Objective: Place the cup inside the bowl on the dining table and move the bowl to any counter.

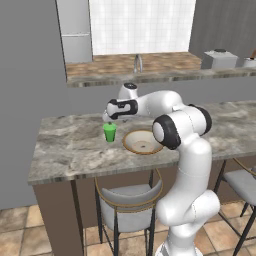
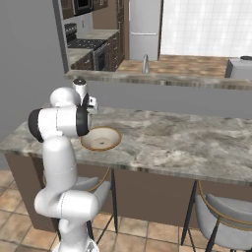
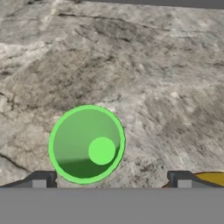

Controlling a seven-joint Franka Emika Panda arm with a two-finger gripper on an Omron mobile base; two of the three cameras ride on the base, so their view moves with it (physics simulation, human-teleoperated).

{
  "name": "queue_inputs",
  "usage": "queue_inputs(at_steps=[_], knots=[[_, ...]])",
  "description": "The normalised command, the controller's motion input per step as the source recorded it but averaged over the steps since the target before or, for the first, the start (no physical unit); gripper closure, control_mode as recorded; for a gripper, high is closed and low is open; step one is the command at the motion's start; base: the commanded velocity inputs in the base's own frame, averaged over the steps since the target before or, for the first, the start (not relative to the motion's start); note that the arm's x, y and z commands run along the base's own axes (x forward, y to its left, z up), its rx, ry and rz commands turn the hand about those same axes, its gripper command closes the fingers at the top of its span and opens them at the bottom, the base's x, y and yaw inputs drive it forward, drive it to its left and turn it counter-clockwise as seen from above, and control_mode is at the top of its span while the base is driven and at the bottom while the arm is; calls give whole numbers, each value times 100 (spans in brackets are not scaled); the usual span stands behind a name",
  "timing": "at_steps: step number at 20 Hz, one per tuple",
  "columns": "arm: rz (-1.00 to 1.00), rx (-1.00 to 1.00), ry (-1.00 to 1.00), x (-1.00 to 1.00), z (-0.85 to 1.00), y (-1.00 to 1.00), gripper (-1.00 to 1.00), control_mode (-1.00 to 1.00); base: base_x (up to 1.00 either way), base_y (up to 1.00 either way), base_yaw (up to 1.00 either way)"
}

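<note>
The green cup point(image 1: 110, 131) stands upright on the dining table point(image 1: 65, 147), a little left of the bowl point(image 1: 143, 141). My gripper point(image 1: 107, 118) hangs just above the cup, apart from it, pointing down. In the hand view I look straight into the cup point(image 3: 86, 143), which lies a little left of the middle of my open gripper point(image 3: 111, 180). A sliver of the bowl's rim point(image 3: 210, 178) shows past the right fingertip. From the right base view the bowl point(image 2: 101, 138) sits empty beside my arm, which hides the cup.
Grey stools point(image 1: 127, 200) are tucked under the table's near edge. Behind the table runs the counter point(image 1: 165, 75) with a faucet point(image 1: 138, 63) and a toaster point(image 1: 219, 59). Bare marble point(image 2: 187, 138) stretches to the right of the bowl.
</note>
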Motion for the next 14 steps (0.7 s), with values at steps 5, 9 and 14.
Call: queue_inputs(at_steps=[5,9,14], knots=[[-4,0,0,0,-11,2,-100,-100,0,0,0],[-4,0,0,4,-13,0,-100,-100,0,0,0],[-3,0,0,6,-10,0,-100,-100,0,0,0]])
